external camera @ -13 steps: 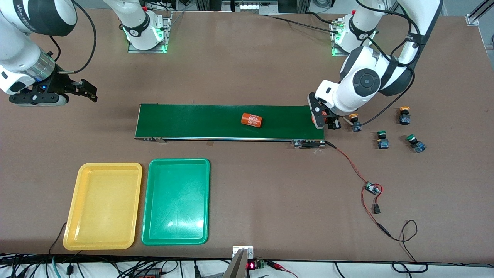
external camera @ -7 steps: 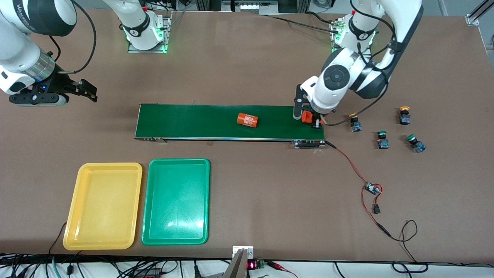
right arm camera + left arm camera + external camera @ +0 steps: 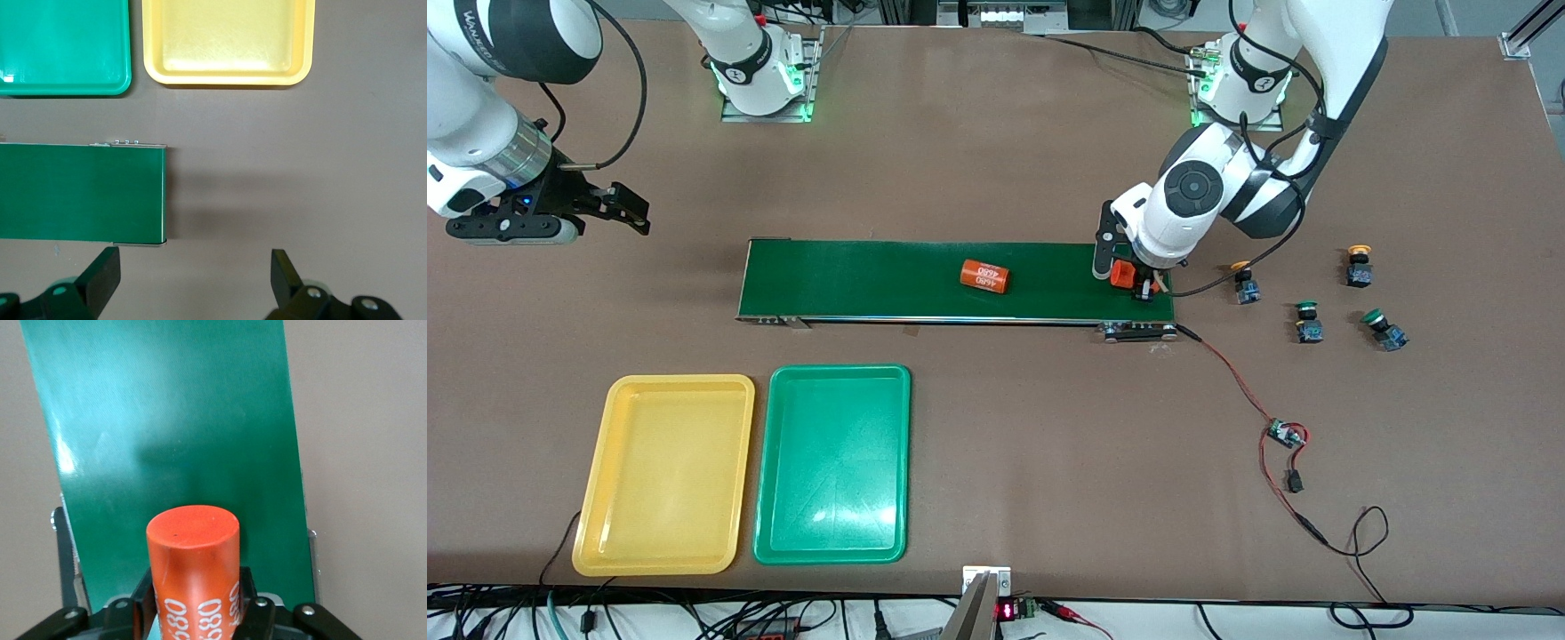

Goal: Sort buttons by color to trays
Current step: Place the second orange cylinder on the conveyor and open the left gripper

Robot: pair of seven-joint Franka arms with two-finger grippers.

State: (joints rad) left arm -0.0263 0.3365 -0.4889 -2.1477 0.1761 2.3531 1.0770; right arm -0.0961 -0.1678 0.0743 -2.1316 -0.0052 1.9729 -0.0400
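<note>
Four buttons stand on the table at the left arm's end: two yellow-capped ones [image 3: 1243, 283] [image 3: 1358, 265] and two green-capped ones [image 3: 1308, 321] [image 3: 1383, 328]. The yellow tray [image 3: 665, 473] [image 3: 227, 40] and the green tray [image 3: 833, 464] [image 3: 63, 47] lie side by side near the front edge, both with nothing in them. My left gripper [image 3: 1129, 277] [image 3: 193, 607] is low over the conveyor's end next to the buttons, shut on an orange cylinder [image 3: 1123, 271] [image 3: 193, 553] with white digits. My right gripper [image 3: 627, 209] [image 3: 193, 267] waits open over bare table by the conveyor's other end.
The long dark-green conveyor belt [image 3: 871, 280] [image 3: 167, 420] [image 3: 80, 193] crosses the table's middle, and a second orange cylinder [image 3: 984, 276] lies on it. A red-and-black wire with a small circuit board [image 3: 1286, 434] runs from the belt's end toward the front edge.
My left gripper has carried its orange cylinder from beside the nearest yellow button onto the belt's end. The cylinder lying on the belt has drifted toward the right arm's end. The right arm stayed still.
</note>
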